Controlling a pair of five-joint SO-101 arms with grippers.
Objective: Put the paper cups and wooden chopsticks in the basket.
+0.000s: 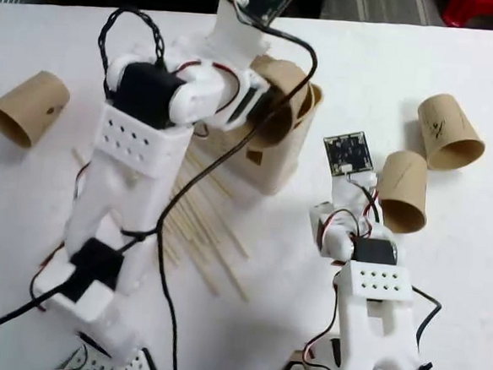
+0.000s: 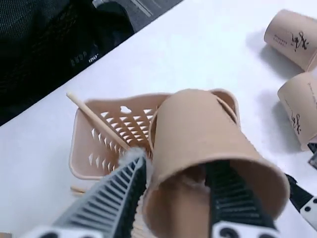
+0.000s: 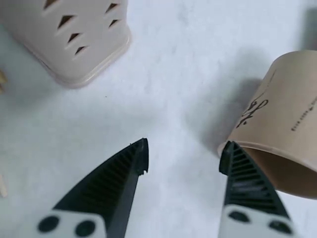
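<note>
My left gripper (image 2: 176,166) is shut on a brown paper cup (image 2: 208,134), one finger inside its rim and one outside, holding it tilted over the tan slotted basket (image 2: 99,144). One wooden chopstick (image 2: 94,113) leans inside the basket. From above, this cup (image 1: 282,99) hangs over the basket (image 1: 283,166). Several chopsticks (image 1: 206,224) lie scattered on the table beside the left arm. My right gripper (image 3: 183,153) is open low over the table, one finger beside the rim of a cup lying on its side (image 3: 285,119).
That lying cup (image 1: 402,192) has another cup (image 1: 449,130) on its side to its far right. A third cup (image 1: 28,106) lies at the left edge. Black cables cross the left arm and the chopsticks. The white table (image 1: 365,66) has room behind the basket.
</note>
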